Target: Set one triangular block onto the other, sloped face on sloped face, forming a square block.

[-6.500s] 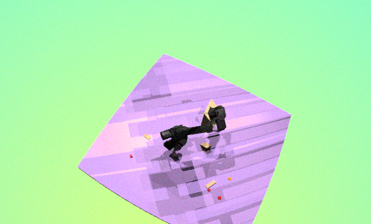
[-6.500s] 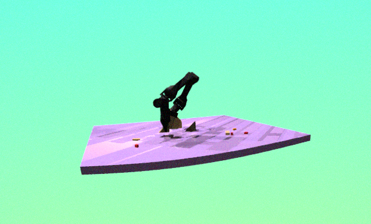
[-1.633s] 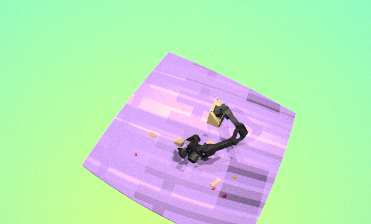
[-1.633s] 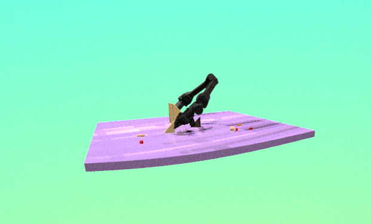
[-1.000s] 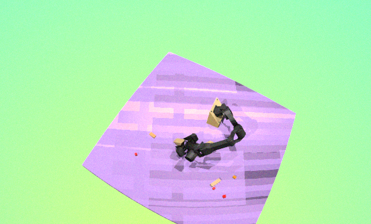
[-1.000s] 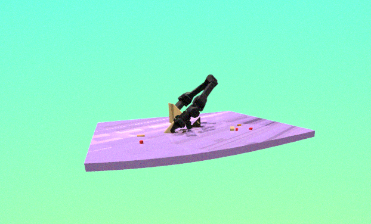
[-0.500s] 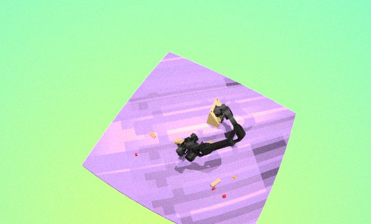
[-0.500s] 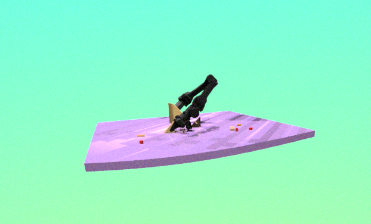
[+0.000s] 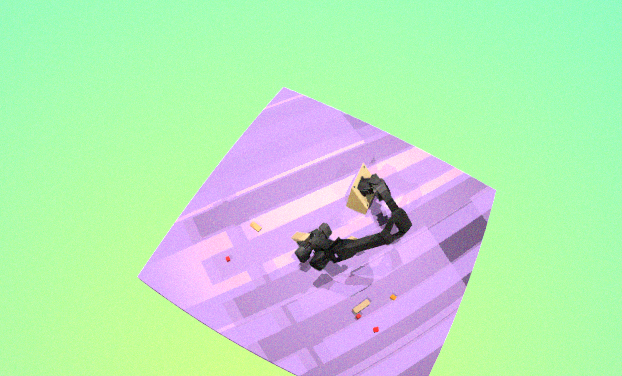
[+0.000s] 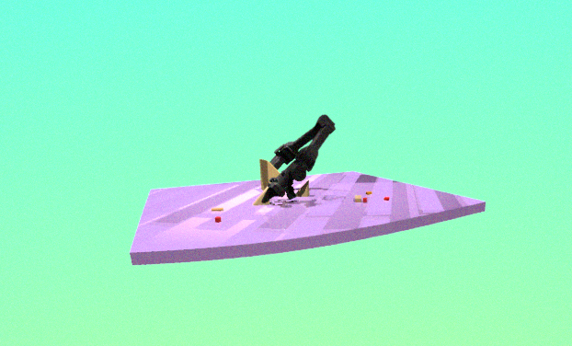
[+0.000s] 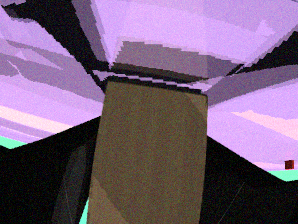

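Observation:
A tan triangular block [image 9: 300,236] [image 10: 259,199] [image 11: 152,129] lies low on the purple table [image 9: 287,135] [image 10: 186,239] near its middle. My gripper [image 9: 304,241] [image 10: 268,197] [image 11: 148,131] is shut on it, with a dark finger on each side of it in the wrist view. A larger tan triangular block [image 9: 359,194] [image 10: 268,171] stands upright by the far end of the arm. Another tan wedge [image 10: 304,190] peeks out behind the arm and is mostly hidden from above.
Small tan bars [image 9: 256,226] [image 9: 361,306] [image 10: 217,209], red cubes [image 9: 228,259] [image 9: 375,329] [image 10: 218,220] [image 11: 289,164] and an orange cube [image 9: 393,297] lie scattered on the table. The table edges drop off on all sides.

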`<action>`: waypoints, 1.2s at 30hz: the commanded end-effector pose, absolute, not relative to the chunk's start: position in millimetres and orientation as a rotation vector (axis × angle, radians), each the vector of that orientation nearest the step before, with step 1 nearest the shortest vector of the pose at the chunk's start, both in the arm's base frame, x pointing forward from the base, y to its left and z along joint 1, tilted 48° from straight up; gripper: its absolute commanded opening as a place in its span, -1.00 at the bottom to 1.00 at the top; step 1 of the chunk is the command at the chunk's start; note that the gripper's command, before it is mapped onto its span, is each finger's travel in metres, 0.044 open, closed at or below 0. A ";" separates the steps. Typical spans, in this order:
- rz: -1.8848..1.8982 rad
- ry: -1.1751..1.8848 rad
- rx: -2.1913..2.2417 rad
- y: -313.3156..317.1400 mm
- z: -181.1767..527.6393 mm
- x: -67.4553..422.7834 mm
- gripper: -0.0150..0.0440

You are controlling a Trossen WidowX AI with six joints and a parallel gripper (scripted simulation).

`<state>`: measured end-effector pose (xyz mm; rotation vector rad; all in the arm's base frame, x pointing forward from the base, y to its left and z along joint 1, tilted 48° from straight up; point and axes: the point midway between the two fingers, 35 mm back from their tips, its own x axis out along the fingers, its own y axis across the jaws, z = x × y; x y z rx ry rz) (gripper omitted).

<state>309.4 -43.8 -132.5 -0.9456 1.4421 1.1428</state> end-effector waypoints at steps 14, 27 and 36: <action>1.245 1.105 -0.659 -77.6 -130.3 302.7 -0.49; 1.299 0.826 -0.431 -102.6 -137.9 295.3 -0.49; 1.320 0.628 -0.273 -117.6 -147.6 289.8 -0.49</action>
